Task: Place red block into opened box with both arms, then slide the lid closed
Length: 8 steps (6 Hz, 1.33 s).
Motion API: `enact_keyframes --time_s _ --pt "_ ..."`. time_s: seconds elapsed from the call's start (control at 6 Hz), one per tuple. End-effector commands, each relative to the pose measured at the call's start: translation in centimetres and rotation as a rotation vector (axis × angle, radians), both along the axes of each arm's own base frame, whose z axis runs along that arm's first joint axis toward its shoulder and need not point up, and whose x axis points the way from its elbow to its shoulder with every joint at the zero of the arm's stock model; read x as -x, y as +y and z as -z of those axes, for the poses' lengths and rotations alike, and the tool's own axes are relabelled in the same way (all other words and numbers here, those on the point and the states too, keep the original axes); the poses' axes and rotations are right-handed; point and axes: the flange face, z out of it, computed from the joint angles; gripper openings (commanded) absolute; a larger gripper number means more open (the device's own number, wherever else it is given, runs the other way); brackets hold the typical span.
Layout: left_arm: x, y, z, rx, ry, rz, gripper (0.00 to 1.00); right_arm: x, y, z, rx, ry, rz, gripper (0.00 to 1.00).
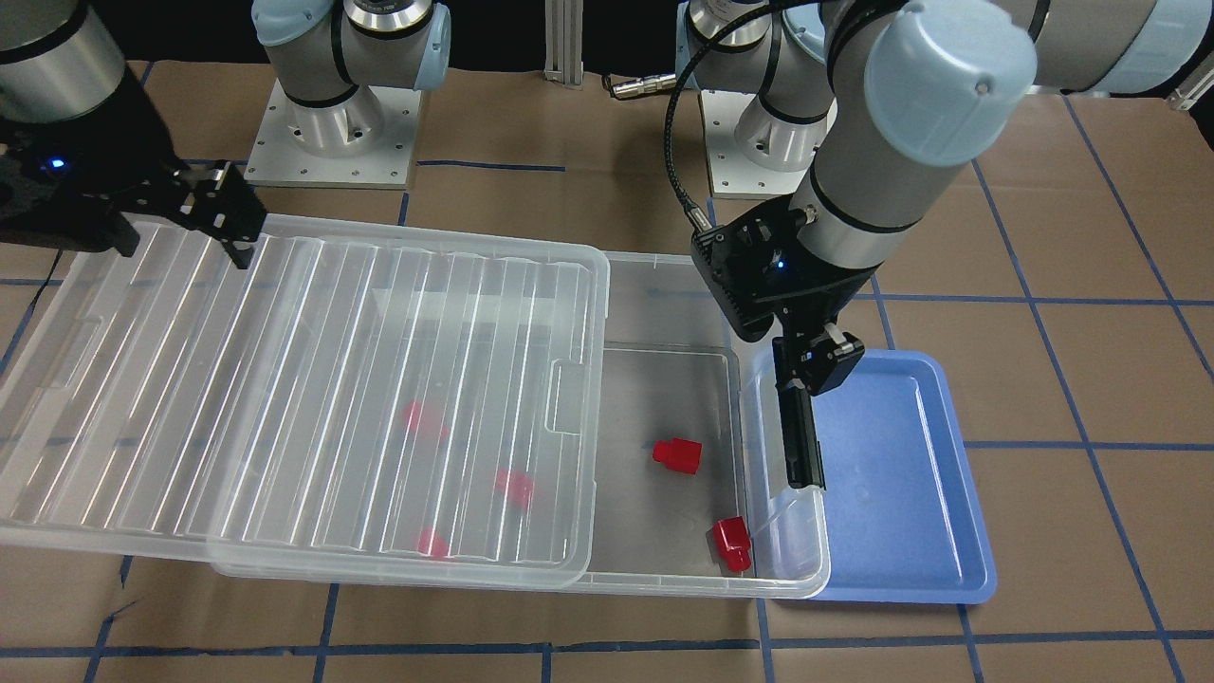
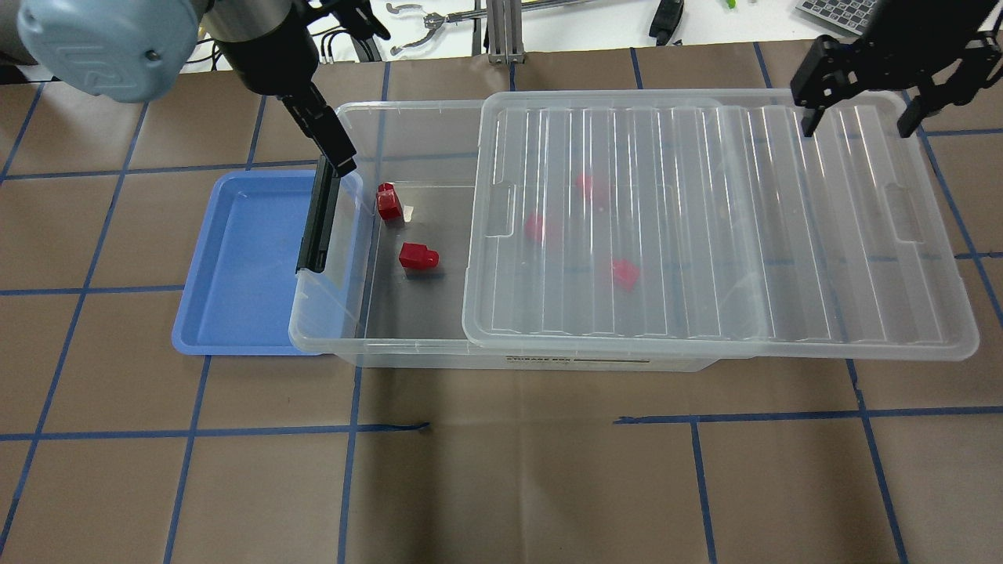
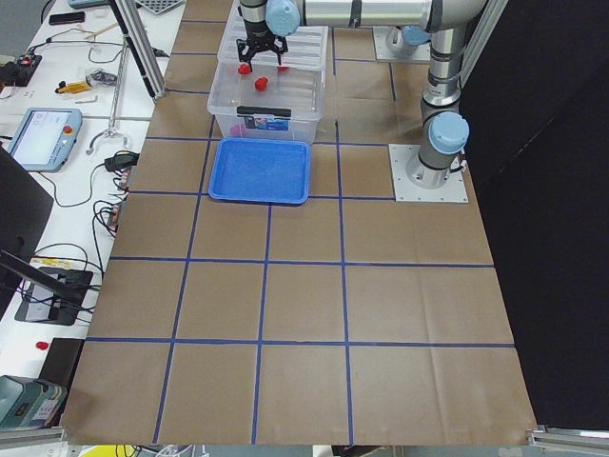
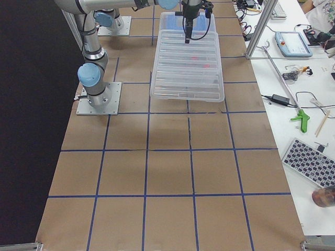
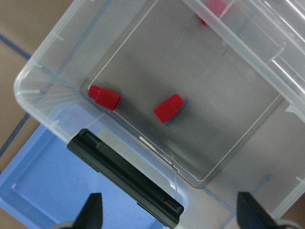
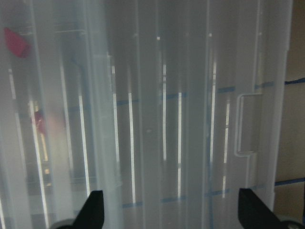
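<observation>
The clear box lies across the table, its black latch bar at the end on my left. The ribbed clear lid covers most of the box and overhangs its right end, so only the latch end is uncovered. Two red blocks lie on the uncovered floor, and three more show blurred through the lid. My left gripper is open and holds nothing, well above the latch end. My right gripper is open over the lid's far right end.
A blue tray lies partly under the box's latch end. Brown paper with blue tape lines covers the table. Tools and cables lie on the white bench beyond the far edge.
</observation>
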Motion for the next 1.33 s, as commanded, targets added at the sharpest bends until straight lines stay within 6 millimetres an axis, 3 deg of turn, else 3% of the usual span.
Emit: enact_keyframes --time_s 0.0,0.17,0.5,0.67,0.83,1.0,1.17 --pt "-0.7 0.1 -1.3 0.072 -0.03 -0.36 0.98 10.9 1.3 4.3 0.008 0.019 -0.036 1.0" --pt "-0.8 0.1 -1.5 0.079 -0.021 -0.46 0.98 15.1 2.7 6.3 -0.012 0.061 -0.033 1.0" --pt "-1.0 0.4 -1.6 0.077 -0.008 -0.567 0.97 19.3 3.9 8.7 -0.058 0.139 -0.038 1.0" --pt "-3.9 0.6 -2.4 0.069 -0.01 -0.624 0.97 21.8 3.7 10.2 -0.07 0.149 -0.042 1.0" --pt "-4.7 1.1 -2.3 0.043 -0.016 -0.632 0.97 22.9 3.9 11.0 -0.081 0.137 -0.02 1.0" --pt "-4.6 1.3 -2.3 0.04 -0.007 -0.631 0.97 22.6 4.1 11.5 -0.08 0.124 0.001 1.0" --pt "-4.7 1.2 -2.3 0.04 -0.008 -0.605 0.97 22.0 5.0 13.7 -0.113 0.096 0.045 1.0"
